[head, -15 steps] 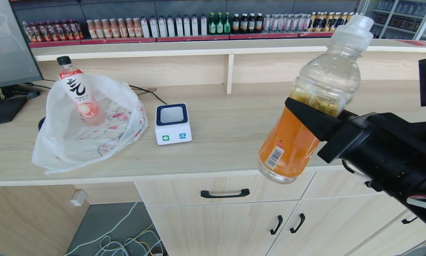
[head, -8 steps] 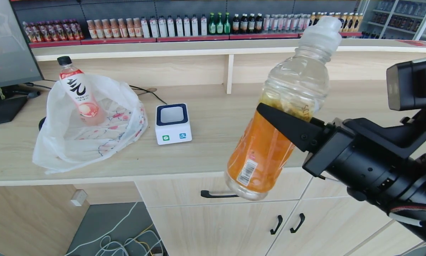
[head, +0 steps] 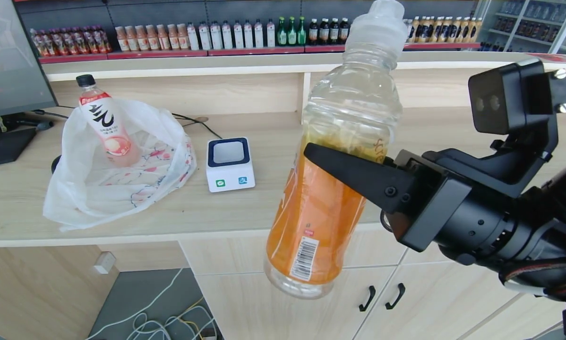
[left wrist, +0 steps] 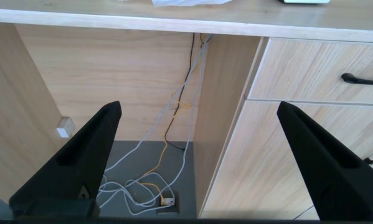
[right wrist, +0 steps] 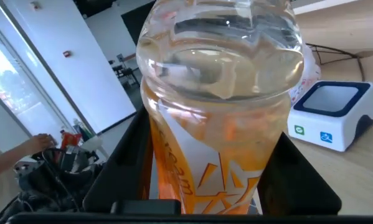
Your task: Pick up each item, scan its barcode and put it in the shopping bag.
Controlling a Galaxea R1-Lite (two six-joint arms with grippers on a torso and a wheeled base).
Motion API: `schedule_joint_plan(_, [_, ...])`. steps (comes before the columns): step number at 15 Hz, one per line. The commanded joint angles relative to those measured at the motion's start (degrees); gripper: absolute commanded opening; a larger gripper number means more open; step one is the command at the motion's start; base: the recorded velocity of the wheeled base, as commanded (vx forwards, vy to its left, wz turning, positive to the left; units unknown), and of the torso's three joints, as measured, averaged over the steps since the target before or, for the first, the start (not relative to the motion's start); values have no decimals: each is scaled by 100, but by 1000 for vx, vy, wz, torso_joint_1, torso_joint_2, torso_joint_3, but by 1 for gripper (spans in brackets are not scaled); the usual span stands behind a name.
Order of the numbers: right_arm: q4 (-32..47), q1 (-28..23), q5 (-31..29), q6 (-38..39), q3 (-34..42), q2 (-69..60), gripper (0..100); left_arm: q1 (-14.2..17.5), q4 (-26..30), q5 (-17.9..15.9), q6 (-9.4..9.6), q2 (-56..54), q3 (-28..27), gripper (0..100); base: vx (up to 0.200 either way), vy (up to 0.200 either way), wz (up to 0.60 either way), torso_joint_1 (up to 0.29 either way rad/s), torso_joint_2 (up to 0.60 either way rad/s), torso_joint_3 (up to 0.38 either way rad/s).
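Got the orange drink bottle (head: 321, 222) clamped mid-body in the right claw (head: 332, 160), tilted in the air out front of the desk (head: 226, 212), barcode (head: 304, 257) low on the near side; left claw (left wrist: 198, 106) spread wide, empty, below the desk edge. Looks bottom-heavy, thin slick plastic, probably squeezable, so best held at the waist, firm without crushing. Further back, scanner (head: 229, 164) on the desk, then shopping bag (head: 98, 189) with a pink bottle (head: 107, 123) inside.
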Motion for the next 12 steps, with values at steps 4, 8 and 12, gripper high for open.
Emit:
schedule_joint_plan(4, [13,24,223,195,-227,13,0,1,-4,1,-1,-2,0,100,0,0,0,0,0,0])
schedule_joint_plan(8, [40,33,240,406,-526,48,0,1,-4,1,-1,-2,0,100,0,0,0,0,0,0])
schedule_joint_plan(12, [31,51,240,414,-508,57,0,1,-4,-7,-1,-2,0,100,0,0,0,0,0,0])
